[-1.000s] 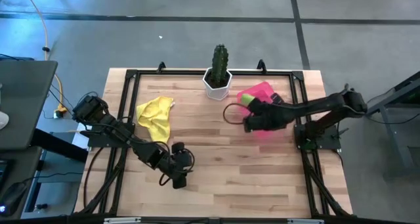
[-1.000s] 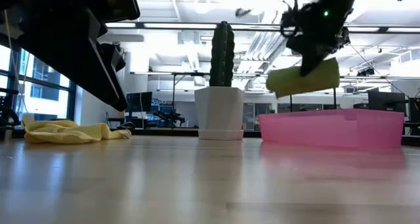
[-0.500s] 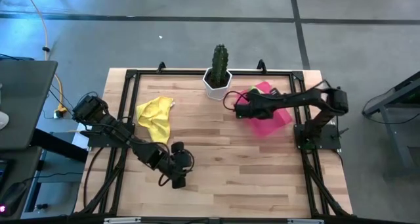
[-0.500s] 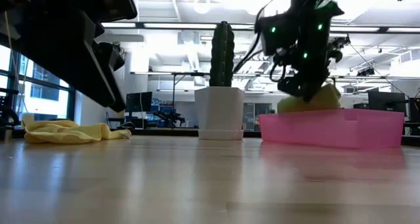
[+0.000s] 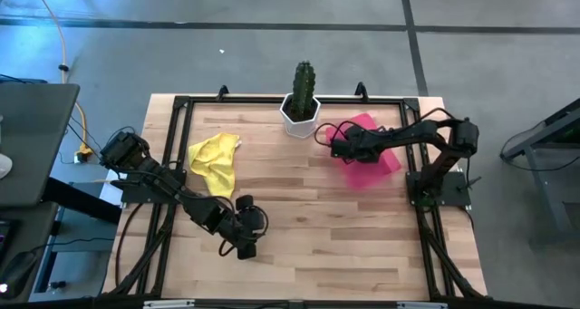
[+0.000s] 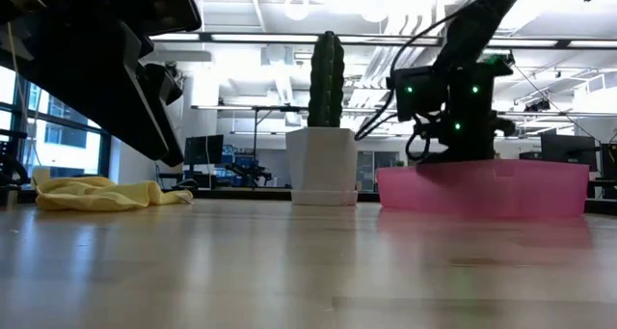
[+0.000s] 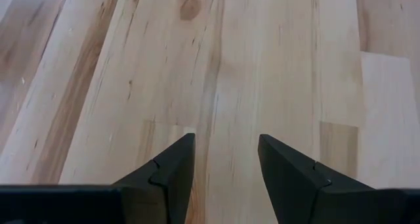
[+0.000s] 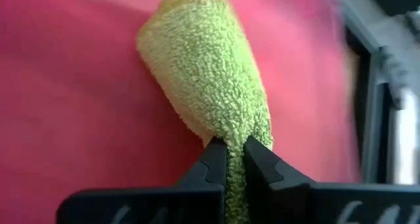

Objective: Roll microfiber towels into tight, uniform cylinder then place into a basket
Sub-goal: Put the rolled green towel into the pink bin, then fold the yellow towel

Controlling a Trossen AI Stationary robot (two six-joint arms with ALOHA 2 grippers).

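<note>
The lime green towel [image 8: 203, 73], rolled into a short cylinder, lies inside the pink tray [image 5: 373, 160]. My right gripper [image 8: 235, 159] is shut on its near end, at the tray's left end [image 5: 336, 148]. In the low view the tray's wall [image 6: 482, 189] hides the roll. The yellow towel [image 5: 214, 161] lies crumpled and unrolled on the table at the far left, and also shows in the low view [image 6: 96, 192]. My left gripper [image 5: 246, 249] is open and empty just above the bare wood near the front edge [image 7: 226, 159]. My right gripper pinches one end of the green roll [image 8: 235, 142] between its two fingers, squeezing that end thin. The fingers come from the table's right, slanting down into the tray, along the roll. The rest of the roll reaches away from the fingers against the tray's pink floor.
A white hexagonal pot with a cactus [image 5: 301, 110] stands at the far edge, just left of the tray. A black metal frame [image 5: 177, 128] runs along the table's sides. Bare wood lies between the two arms.
My right gripper has carried the green roll down into the pink tray. The roll was above the tray's rim and is now below the wall, out of sight in the low view. The gripper stays shut on it.
</note>
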